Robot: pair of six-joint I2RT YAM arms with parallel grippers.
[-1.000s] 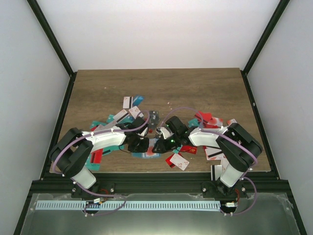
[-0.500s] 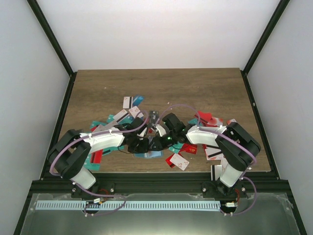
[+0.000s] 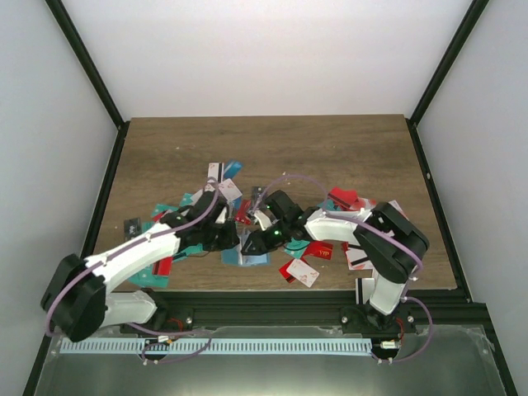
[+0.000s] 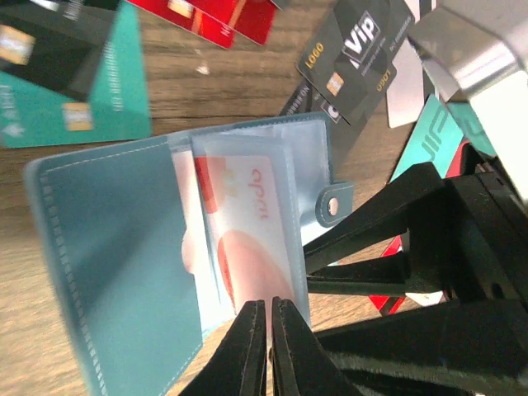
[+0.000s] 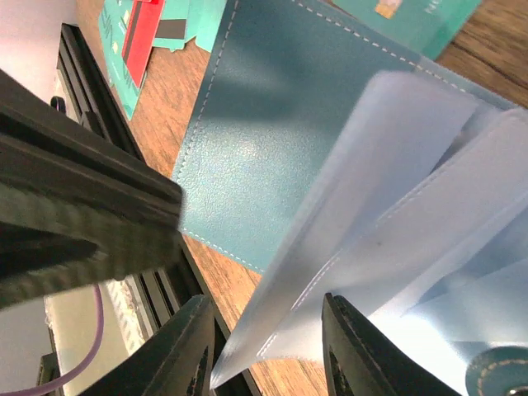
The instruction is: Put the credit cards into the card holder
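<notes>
The teal-blue card holder (image 4: 115,272) lies open on the table, its clear sleeves (image 4: 289,190) fanned up; it also shows in the top view (image 3: 247,256). A white-and-red credit card (image 4: 247,239) sits in a sleeve. My left gripper (image 4: 269,312) is shut and empty, just above that card's near edge. My right gripper (image 5: 268,346) is open, its jaws on either side of a raised clear sleeve (image 5: 388,231) above the holder's cover (image 5: 272,124). Its black fingers (image 4: 388,219) are over the holder. Both grippers meet at the holder in the top view: left (image 3: 224,238), right (image 3: 260,241).
Loose credit cards lie all around: a black VIP card (image 4: 355,58), a teal card (image 4: 82,107), red cards (image 4: 223,16), a white-and-red one (image 3: 299,272) by the front edge, and more at the right (image 3: 342,198). The table's front rail (image 3: 247,301) is close.
Both grippers have shifted left with the holder. The left arm has swung out to the left and stretched low; the right gripper has followed leftward.
</notes>
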